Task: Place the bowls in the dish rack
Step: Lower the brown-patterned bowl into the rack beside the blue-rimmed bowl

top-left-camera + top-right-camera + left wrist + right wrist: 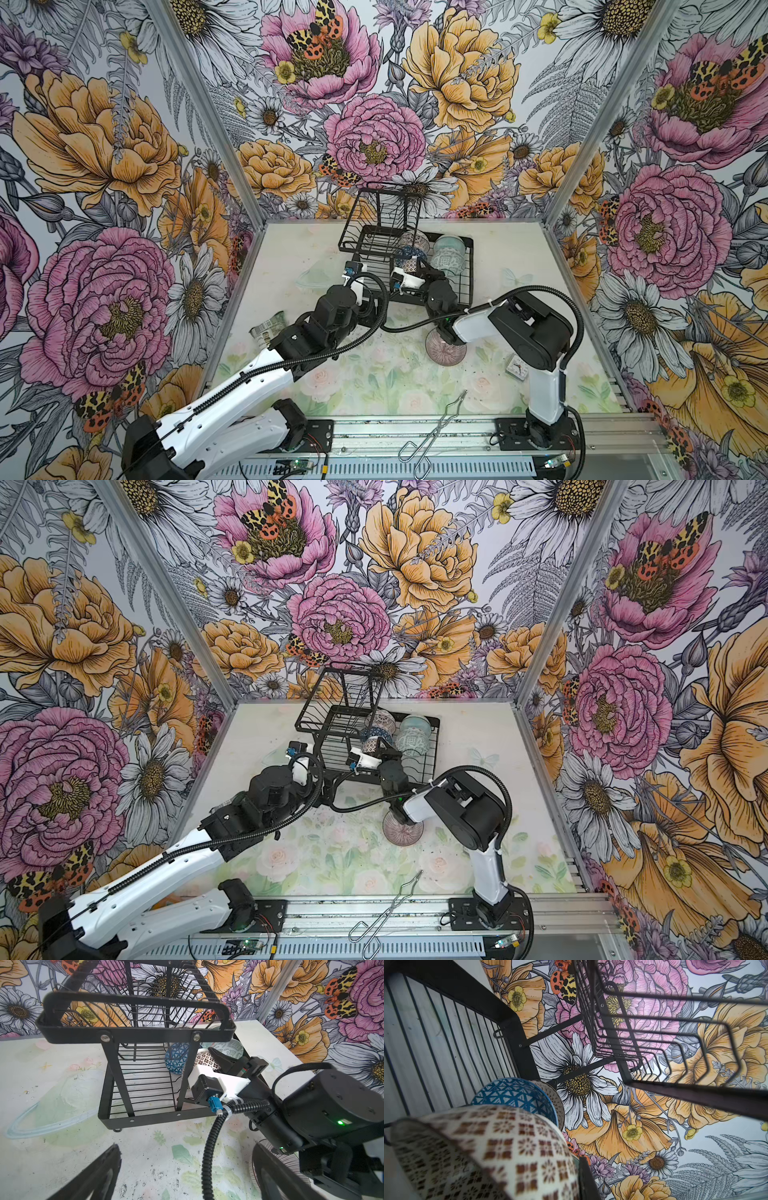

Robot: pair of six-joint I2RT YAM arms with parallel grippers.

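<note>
The black wire dish rack [468,277] stands at the back middle of the table, with its raised basket [374,216] on the left. Inside the base tray lie a dotted bowl [414,240], a blue bowl with white triangles [512,1095] and a pale green patterned bowl [449,257]. My right gripper [417,271] reaches into the tray, shut on the wall of a white bowl with dark lattice [500,1142]. My left gripper [187,1147] hangs open over bare table by the rack's front left end. A pinkish bowl [444,351] sits under the right arm. A grey-green packet [270,328] lies at the left.
A pale mint bowl [316,277] sits in the rack. Metal tongs [432,432] lie at the front edge and a small white clock [517,368] at the right. The right arm's cable [209,1147] crosses between my left fingers.
</note>
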